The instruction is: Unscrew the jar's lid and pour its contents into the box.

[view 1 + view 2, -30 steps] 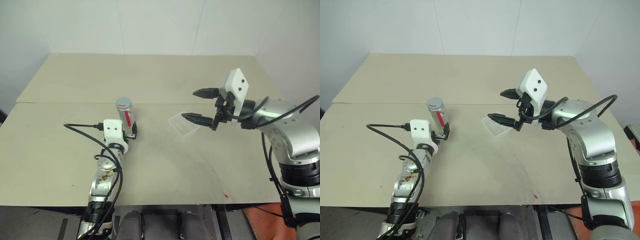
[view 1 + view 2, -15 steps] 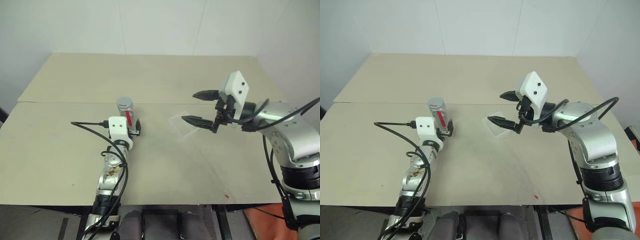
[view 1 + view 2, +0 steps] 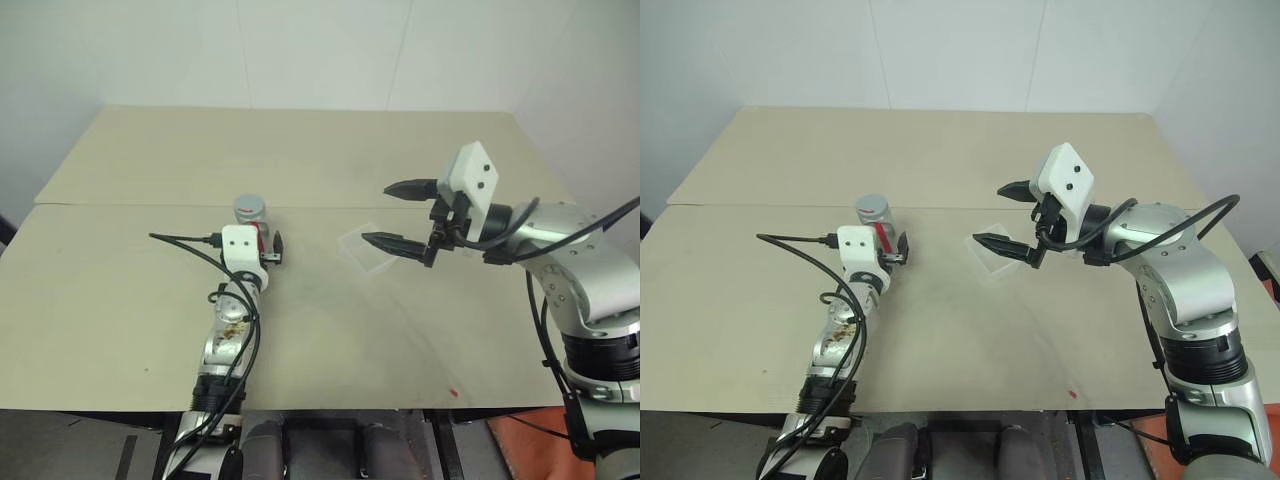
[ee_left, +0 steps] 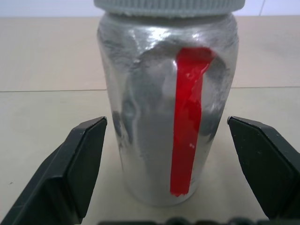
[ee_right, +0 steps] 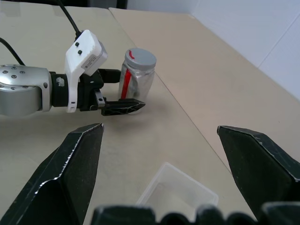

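While the jar (image 4: 168, 117) stands upright on the table (image 3: 120, 280), grey ribbed lid (image 4: 168, 7) screwed on, you're at the grasp step; your left gripper (image 4: 176, 164) brackets its silvery, red-striped wall, jaws wide, not touching; close squarely next; right gripper (image 3: 400, 215) hangs wide above the clear box (image 5: 180, 190).

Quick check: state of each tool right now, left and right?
Left tool: open, fingers either side of the jar, not gripping it.
Right tool: open, holding nothing, above the box.
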### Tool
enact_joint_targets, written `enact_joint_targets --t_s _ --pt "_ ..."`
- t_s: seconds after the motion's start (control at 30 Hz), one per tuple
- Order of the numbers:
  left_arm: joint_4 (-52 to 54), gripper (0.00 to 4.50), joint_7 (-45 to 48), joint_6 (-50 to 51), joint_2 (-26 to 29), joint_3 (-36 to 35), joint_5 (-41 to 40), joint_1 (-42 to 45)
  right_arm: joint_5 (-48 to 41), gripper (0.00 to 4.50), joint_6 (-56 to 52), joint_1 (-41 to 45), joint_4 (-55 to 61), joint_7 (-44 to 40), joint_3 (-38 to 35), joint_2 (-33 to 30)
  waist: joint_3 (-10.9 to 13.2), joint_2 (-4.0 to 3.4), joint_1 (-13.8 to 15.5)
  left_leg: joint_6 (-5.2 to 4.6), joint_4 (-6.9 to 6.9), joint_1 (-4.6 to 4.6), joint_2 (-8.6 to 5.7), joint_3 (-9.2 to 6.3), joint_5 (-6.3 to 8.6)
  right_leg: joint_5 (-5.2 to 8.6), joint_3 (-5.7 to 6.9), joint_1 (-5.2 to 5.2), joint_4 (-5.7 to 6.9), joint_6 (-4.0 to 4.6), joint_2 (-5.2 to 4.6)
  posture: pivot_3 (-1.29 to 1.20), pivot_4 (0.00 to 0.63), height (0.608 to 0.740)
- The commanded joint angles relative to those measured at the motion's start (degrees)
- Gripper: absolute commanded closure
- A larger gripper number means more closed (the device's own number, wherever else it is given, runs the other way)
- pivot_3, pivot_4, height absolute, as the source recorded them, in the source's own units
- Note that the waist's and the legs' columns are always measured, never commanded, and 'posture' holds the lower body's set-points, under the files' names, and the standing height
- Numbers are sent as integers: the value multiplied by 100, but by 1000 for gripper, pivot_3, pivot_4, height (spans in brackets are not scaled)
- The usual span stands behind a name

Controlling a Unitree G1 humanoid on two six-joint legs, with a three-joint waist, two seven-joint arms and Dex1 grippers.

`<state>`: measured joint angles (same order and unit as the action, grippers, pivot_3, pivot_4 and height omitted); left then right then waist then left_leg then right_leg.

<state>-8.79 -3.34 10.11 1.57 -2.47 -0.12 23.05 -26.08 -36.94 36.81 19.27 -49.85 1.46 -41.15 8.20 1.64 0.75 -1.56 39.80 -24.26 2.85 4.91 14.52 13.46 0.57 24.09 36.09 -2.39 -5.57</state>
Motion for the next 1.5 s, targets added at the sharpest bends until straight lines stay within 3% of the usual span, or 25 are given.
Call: enact_joint_targets --t_s 0.03,0.5,0.6,0.7,0.73,1.1,1.5 --pt "-33 40 -36 -177 -32 -2 18 178 -101 0 3 13 158 30 -232 -57 0 0 -1 0 0 0 0 0 0 0 0 0 0 0 0 0 150 740" --pt "-582 40 -66 -452 -54 -35 -8 540 -114 0 17 -114 265 27 -265 -85 0 0 0 0 0 -1 -1 2 0 0 1 0 0 0 0 0 150 740" --pt "-662 617 -26 -500 -67 -38 -31 563 -125 0 15 -172 323 11 -292 -111 0 0 2 0 -1 -1 0 1 0 0 2 0 1 0 0 0 150 740" --pt "-767 1567 -14 -559 -55 -75 -44 626 -134 0 1 -179 340 13 -313 -128 0 0 11 0 1 -1 -1 2 0 0 2 -1 0 0 0 0 150 740" --pt "-791 1643 -17 -576 -45 -79 -34 639 -137 0 3 -186 345 13 -317 -132 0 0 14 0 2 0 -1 1 0 0 2 -2 -1 0 -1 0 150 740" --pt "-787 1643 268 -585 192 -142 -108 694 -162 0 -7 -309 463 94 -339 -54 0 0 -1 1 1 1 -1 2 -1 0 3 -1 -1 -1 0 0 150 740" --pt "161 1643 1875 29 1104 -253 -912 474 20 0 153 13 21 0 -74 132 0 0 -9 3 1 -1 0 4 -2 0 2 2 3 -1 1 0 150 740"
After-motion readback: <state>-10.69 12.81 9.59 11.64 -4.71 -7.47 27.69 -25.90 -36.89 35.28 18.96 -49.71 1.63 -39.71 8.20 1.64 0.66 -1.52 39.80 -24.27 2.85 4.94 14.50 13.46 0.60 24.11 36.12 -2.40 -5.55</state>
